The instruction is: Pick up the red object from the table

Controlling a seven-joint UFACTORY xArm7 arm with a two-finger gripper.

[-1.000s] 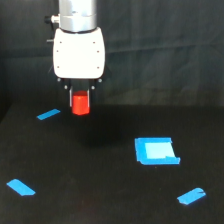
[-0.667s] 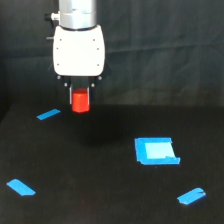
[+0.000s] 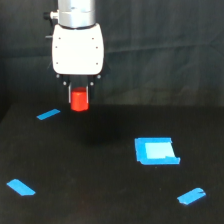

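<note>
- Four blue pieces spread over the black table [image 3: 100, 200], listed from the frame's left: a strip [image 3: 21, 187] low at the left edge, a small strip [image 3: 48, 114] at middle left, a square patch [image 3: 156, 151] right of centre, a short strip [image 3: 191, 196] at lower right.
- No containers anywhere; square patch flat, with a paler rectangle inside its blue border, nothing resting on it.
- Upper left of centre: white gripper [image 3: 79, 95] hanging straight down from a silver-grey arm segment [image 3: 76, 12], that segment cut off by the top edge.
- Clamped between the two short fingers [image 3: 69, 93]: the red object [image 3: 79, 100], jaws closed against its left and right sides.
- Red object held above the table, clear of the surface, just right of the small middle-left strip in the frame and slightly higher.
- Upper part of the red object tucked up between the fingers and partly hidden; only the lower portion fully on show.
- Long axis of the red object vertical, bottom end pointing at the table; facets too blurred to count.
- Finger tips thin and pale silver, standing out against the dark backdrop.
- Faint shadow on the table below and right of the gripper, edges indistinct.
</note>
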